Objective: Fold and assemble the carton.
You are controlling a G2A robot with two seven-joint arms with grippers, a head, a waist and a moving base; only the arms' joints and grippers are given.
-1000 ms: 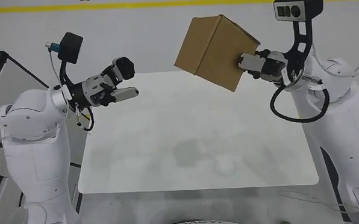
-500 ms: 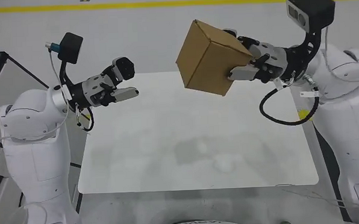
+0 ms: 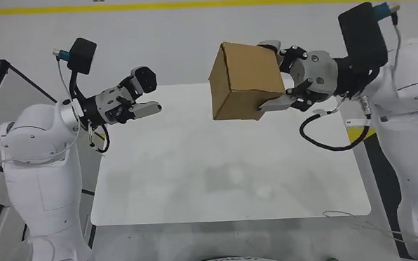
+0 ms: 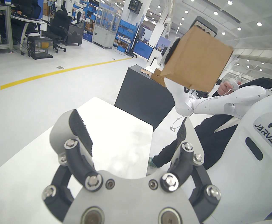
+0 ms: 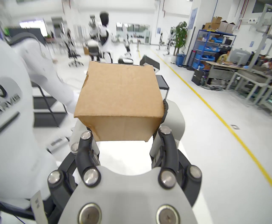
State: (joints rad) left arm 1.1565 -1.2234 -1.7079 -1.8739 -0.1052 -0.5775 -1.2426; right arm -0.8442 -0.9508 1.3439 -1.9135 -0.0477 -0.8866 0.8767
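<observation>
The carton [image 3: 245, 80] hangs at upper centre-right of the top view, over the table's [image 3: 197, 173] far edge, the right fingers [image 3: 272, 105] clamped across its right-hand end. The left fingers [image 3: 146, 109] hover wide and empty at left, well apart, pointing toward it; its flaps look shut, hard to confirm.

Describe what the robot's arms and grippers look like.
The arms are glossy white shells; a black cable loops at the right wrist. The left gripper and right gripper: grey metal plate, silver screws, black linkages, pale fingers with black textured pads.
</observation>
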